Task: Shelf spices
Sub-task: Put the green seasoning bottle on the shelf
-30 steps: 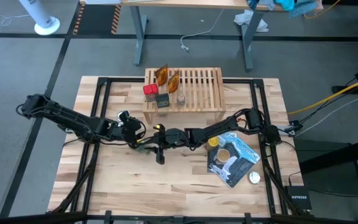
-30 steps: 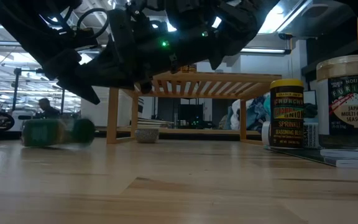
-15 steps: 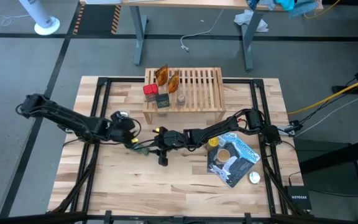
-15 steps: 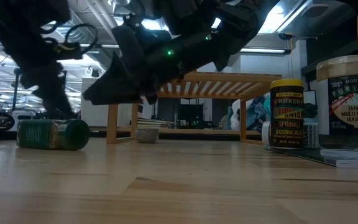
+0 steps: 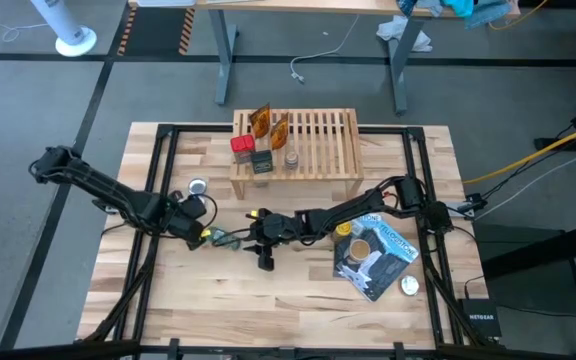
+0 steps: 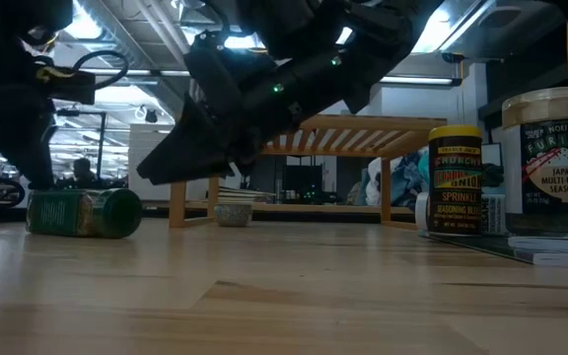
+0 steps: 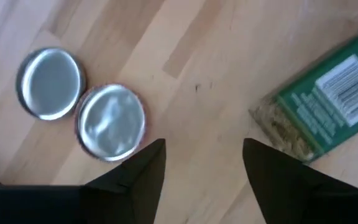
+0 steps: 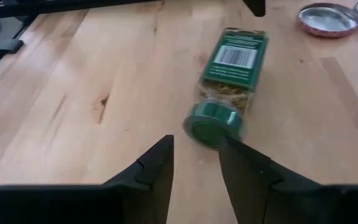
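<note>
A green-capped spice jar (image 5: 230,239) (image 6: 82,212) lies on its side on the tabletop between my two grippers, its cap (image 8: 213,126) facing my right gripper. My left gripper (image 5: 204,232) (image 7: 201,149) hovers open just left of the jar, pointing steeply down at bare wood. My right gripper (image 5: 250,236) (image 8: 194,146) stands open just short of the cap, with nothing between its fingers. The shelf (image 5: 298,140) at the far side carries a red-capped jar (image 5: 240,146), a dark tin (image 5: 261,160), orange packets (image 5: 268,125) and another small jar (image 5: 291,157).
Two flat silver discs (image 7: 79,102) lie on the table left of the jar, near my left gripper. A blue-and-black pouch (image 5: 376,252) at the right bears more jars (image 6: 455,177) (image 6: 558,163). Bare wood stretches along the near edge.
My left gripper has drawn back toward the table's left and near edges and tipped more steeply down, uncovering the discs. The green jar, blurred in motion a second ago, has come to rest on its side. My right gripper has tipped down toward the jar.
</note>
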